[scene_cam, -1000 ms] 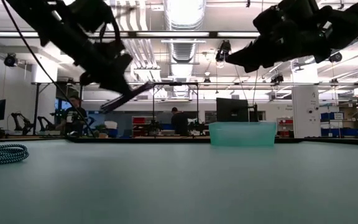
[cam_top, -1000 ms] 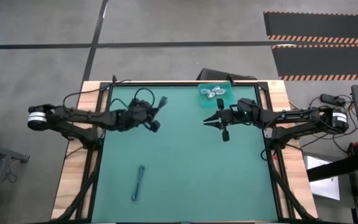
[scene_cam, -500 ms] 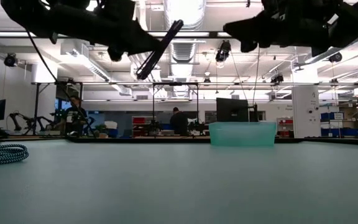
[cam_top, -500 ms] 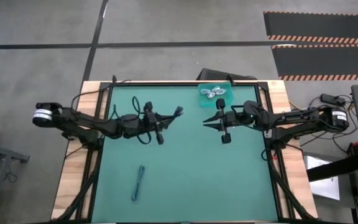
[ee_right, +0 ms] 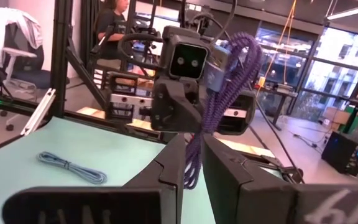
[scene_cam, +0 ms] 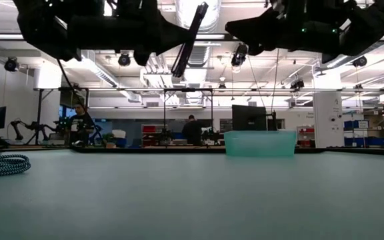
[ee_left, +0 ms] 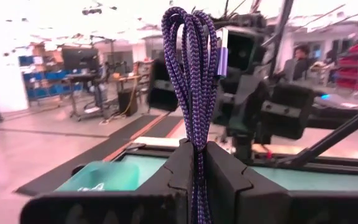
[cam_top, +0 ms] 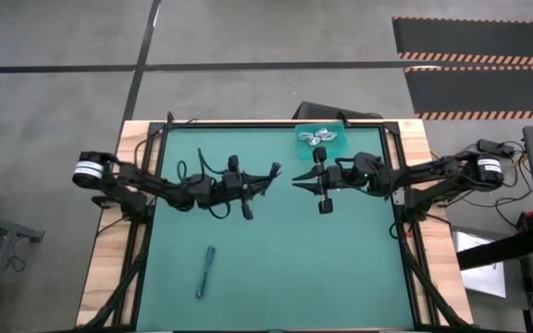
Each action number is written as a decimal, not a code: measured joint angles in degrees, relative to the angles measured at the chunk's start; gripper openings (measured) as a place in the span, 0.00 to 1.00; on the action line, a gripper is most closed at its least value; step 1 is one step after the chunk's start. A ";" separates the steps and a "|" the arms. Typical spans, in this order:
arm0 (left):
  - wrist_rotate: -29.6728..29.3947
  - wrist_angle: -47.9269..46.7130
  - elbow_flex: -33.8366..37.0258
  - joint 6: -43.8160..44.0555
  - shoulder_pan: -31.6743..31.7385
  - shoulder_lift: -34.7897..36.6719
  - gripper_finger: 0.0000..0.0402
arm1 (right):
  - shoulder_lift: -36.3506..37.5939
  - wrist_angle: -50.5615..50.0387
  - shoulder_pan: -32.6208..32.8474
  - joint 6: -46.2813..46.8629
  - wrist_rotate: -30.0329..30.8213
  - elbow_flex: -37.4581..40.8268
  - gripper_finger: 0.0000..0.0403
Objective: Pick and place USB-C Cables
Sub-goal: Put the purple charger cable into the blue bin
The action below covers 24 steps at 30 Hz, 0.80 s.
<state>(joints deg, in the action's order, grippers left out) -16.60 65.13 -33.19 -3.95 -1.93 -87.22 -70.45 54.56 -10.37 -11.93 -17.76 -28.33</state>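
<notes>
A purplish-black cable bundle (ee_left: 194, 74) is in my left gripper (ee_left: 197, 152), which is shut on it above the table's middle (cam_top: 255, 183). It also shows in the low view (scene_cam: 188, 39). My right gripper (cam_top: 297, 180) faces it from the right, a short way off, with a narrow gap between its fingers (ee_right: 193, 158). A blue-grey bundle (cam_top: 207, 271) lies flat on the mat near the left front. White coiled cables (cam_top: 318, 139) lie in the teal bin (cam_top: 305, 150) at the far edge. My left gripper pinches the purplish-black bundle (ee_left: 196, 140) between its two fingers, coming level from the table's left. The bundle runs across the fingers. Its looped end (ee_left: 188, 18) sticks out past the fingertips, slanting up toward my right gripper. The bundle is lifted clear of the table.
The teal bin (scene_cam: 260, 143) stands at the far edge, right of centre. The blue-grey bundle shows at the left in the low view (scene_cam: 2, 165) and at the lower left in the right wrist view (ee_right: 73, 169). Wooden borders flank the green mat (cam_top: 276, 268). People stand far behind.
My left gripper has carried the purplish-black bundle toward the table's right and upward, and the bundle has tipped steeper. My right gripper has moved left toward it, so the two grippers now nearly face each other over the middle.
</notes>
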 joint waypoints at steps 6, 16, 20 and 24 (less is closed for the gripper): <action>2.71 4.81 -0.79 0.00 0.00 -3.02 0.03 | -3.82 0.18 -0.02 3.66 0.00 -3.32 0.11; 2.87 6.44 -0.52 0.00 0.00 -3.21 0.03 | -6.39 0.16 -0.13 10.00 0.87 -6.80 0.14; 2.89 6.37 -0.52 0.00 0.00 -3.17 0.03 | -6.63 0.20 -0.13 10.53 1.36 -7.20 0.23; 2.87 6.38 -0.52 0.00 0.02 -3.17 0.03 | -6.63 0.19 -0.13 10.89 1.40 -7.68 0.34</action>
<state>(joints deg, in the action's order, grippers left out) -13.73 71.52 -33.71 -3.95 -1.91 -90.39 -77.08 54.76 -10.50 -1.04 -16.36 -36.01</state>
